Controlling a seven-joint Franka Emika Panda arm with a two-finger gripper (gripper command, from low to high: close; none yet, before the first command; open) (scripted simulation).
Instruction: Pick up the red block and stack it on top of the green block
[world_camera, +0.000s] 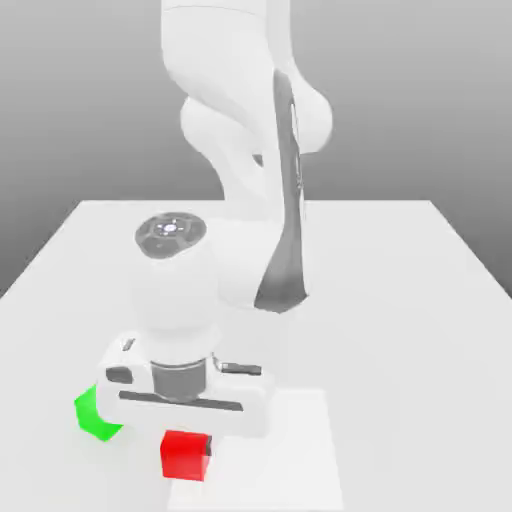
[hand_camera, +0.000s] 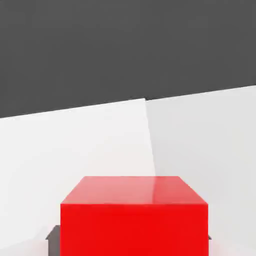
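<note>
The red block (world_camera: 186, 456) rests on the white table (world_camera: 400, 300) near its front edge. My gripper (world_camera: 187, 438) reaches straight down onto it from above. In the hand view the red block (hand_camera: 134, 220) sits very close, with a dark fingertip (hand_camera: 52, 236) flush against each of its two sides, so the gripper is shut on it. The green block (world_camera: 96, 414) stands on the table just to the exterior view's left of the red one, partly hidden behind the hand's body.
The white arm (world_camera: 270, 200) rises over the middle of the table behind the hand. A slightly lighter rectangular patch (world_camera: 295, 450) marks the table surface beside the red block. The table's front edge lies close to both blocks.
</note>
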